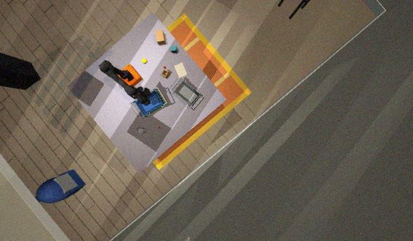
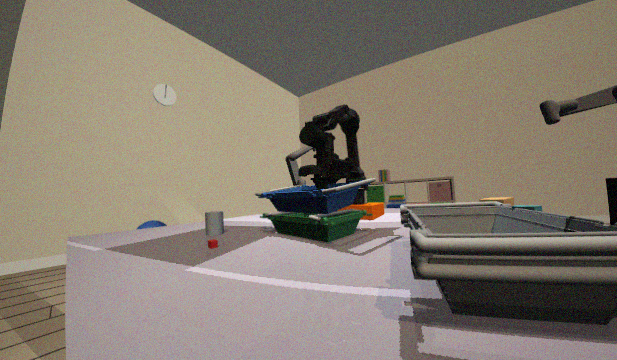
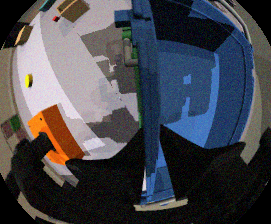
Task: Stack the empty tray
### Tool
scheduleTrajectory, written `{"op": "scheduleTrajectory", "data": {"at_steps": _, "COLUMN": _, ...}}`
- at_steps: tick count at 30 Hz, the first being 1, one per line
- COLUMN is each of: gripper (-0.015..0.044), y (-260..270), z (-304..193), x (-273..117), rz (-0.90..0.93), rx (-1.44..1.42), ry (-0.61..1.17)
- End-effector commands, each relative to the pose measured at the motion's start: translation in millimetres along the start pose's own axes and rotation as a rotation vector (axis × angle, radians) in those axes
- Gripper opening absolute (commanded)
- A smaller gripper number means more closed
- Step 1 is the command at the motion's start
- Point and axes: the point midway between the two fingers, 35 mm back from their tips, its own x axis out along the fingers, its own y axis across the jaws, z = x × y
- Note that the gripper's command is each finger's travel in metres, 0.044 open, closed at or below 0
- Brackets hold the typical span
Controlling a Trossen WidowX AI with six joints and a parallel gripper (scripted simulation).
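Note:
The blue tray (image 1: 153,103) (image 2: 308,201) (image 3: 188,75) is off the table, directly above the green tray (image 2: 338,228) (image 3: 126,34). My gripper (image 1: 145,100) (image 2: 328,185) (image 3: 152,128) is shut on one wall of the blue tray. In the exterior view the blue tray is nearly level, its right side slightly higher; its underside is close to the green rim, and contact cannot be told. The green tray stands on the table. A grey bar (image 2: 314,217) (image 3: 130,54) shows at its top; the rest of its bars and its load are hidden under the blue tray.
A grey tray (image 2: 528,297) with grey bars stands beside the two trays. An orange box (image 1: 135,76) (image 2: 372,210) (image 3: 51,125) is near the arm's base. A grey cylinder (image 1: 140,130) (image 2: 214,223) and a small red block (image 1: 159,127) (image 2: 213,244) stand on the other side.

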Motion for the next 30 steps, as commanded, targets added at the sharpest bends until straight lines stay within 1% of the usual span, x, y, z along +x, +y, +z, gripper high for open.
{"op": "scheduleTrajectory", "data": {"at_steps": 1, "gripper": 0.0000, "y": 3.5, "z": 0.4, "x": 5.8, "rz": 0.018, "rx": 0.002, "ry": -0.002}}
{"op": "scheduleTrajectory", "data": {"at_steps": 14, "gripper": 0.0000, "y": 5.2, "z": 0.5, "x": 13.1, "rz": 0.018, "rx": 0.002, "ry": -0.002}}
{"op": "scheduleTrajectory", "data": {"at_steps": 30, "gripper": 0.0000, "y": 5.2, "z": 0.5, "x": 13.4, "rz": 0.018, "rx": 0.002, "ry": -0.002}}
